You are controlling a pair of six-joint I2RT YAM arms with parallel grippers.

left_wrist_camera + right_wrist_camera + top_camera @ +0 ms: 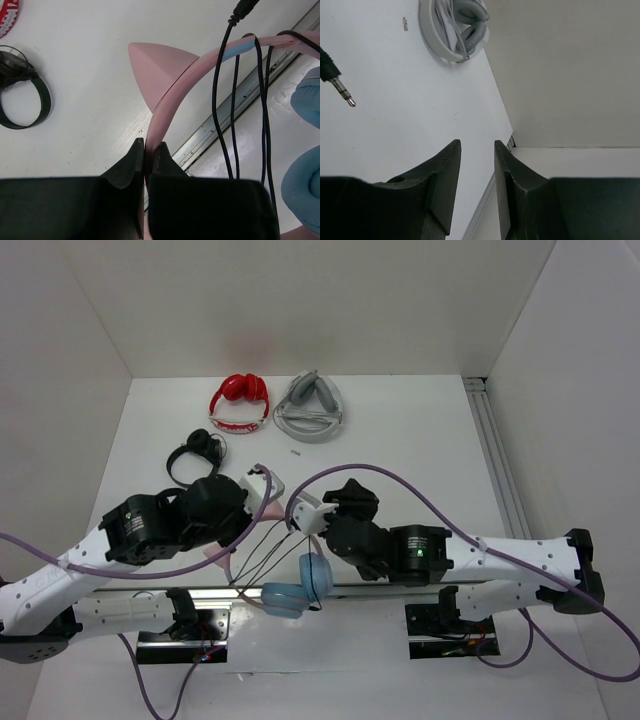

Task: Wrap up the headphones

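No words or numbers can be read anywhere. The red headphones (238,402) have white marks on the band, but they are too small to read.

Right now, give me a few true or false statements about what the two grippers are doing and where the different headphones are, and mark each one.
1. The left gripper is shut on the headphones, pinching the pink headband. True.
2. The right gripper is holding the black cable. False: its fingers are apart with nothing between them, and the cable's plug hangs off to one side.
3. Several strands of the black cable hang over the headband. True.
4. The red-and-white headphones lie right next to the left gripper. False: they lie at the far end, beside the grey headphones.
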